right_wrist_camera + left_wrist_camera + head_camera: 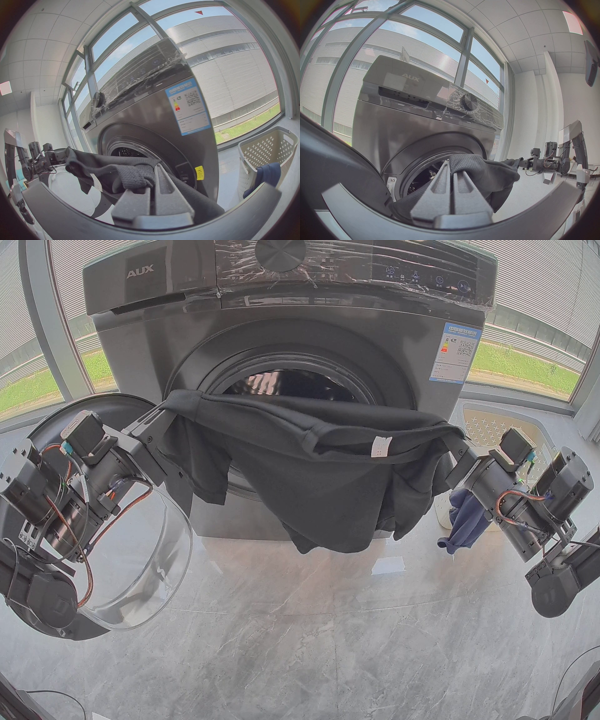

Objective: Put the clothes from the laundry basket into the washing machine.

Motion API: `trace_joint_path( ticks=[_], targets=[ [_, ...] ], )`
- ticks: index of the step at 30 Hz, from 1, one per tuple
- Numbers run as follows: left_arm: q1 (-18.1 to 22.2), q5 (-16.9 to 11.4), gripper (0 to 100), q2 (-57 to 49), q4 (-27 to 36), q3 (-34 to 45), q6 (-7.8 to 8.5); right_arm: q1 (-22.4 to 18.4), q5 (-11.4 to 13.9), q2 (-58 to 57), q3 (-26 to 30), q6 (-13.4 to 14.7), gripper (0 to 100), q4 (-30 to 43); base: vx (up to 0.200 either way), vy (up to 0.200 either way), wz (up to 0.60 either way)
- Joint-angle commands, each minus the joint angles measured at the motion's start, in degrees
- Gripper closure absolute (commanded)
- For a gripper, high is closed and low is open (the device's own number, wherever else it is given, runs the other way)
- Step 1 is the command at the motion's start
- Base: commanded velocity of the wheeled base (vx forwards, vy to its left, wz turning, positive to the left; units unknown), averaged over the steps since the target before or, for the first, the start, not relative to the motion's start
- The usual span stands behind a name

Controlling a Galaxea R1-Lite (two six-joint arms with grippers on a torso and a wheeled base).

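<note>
1. At nine o'clock of the head view, our left gripper point(159, 414) has its two fingers pressed together on one end of the black garment point(312, 484). In the left wrist view only a thin line is between the fingers.
2. At three o'clock, our right gripper point(456, 449) is closed in the same way on the other end of this garment, and the fabric bunches over its fingers.
3. Between the two grippers the upper edge of the garment is stretched like a band, raised off the floor point(312, 640). Its loose body hangs down toward six o'clock, and a small white tag point(380, 446) shows near the upper edge.
4. Behind the garment, at twelve o'clock from us, stands the washing machine point(156, 346). The stretched edge crosses in front of the upper part of its round drum opening point(294, 382). We cannot tell if the cloth touches the rim.
5. The door point(144, 565) of the machine is swung open toward eight o'clock of the opening, and our left arm is in front of its glass bowl.
6. At three o'clock of the machine, just beside it, is the white laundry basket point(500, 427). A blue garment point(465, 521) hangs over its near rim, below our right gripper.
</note>
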Motion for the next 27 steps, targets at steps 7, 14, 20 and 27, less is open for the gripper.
trace_joint_path(
  ticks=[7,14,20,27],
  targets=[
    [0.38,0.27,100,-0.29,-0.03,-1.25,-0.08,1.95,0.21,-0.81,1.01,0.01,100,-0.10,0.000,0.000,0.00],
    [0.47,0.36,100,-0.64,-0.03,-1.51,-0.08,3.00,0.21,-1.42,0.13,0.01,100,-0.10,0.000,0.000,0.00],
    [0.56,0.19,100,-0.64,-0.03,-1.42,-0.08,3.09,0.21,-1.34,-0.05,0.01,100,-0.10,0.000,0.000,0.00],
    [0.38,0.01,100,-0.55,-0.03,-0.81,0.01,4.14,0.12,-1.25,0.22,0.19,100,-0.10,0.000,0.000,0.00]
  ],
)
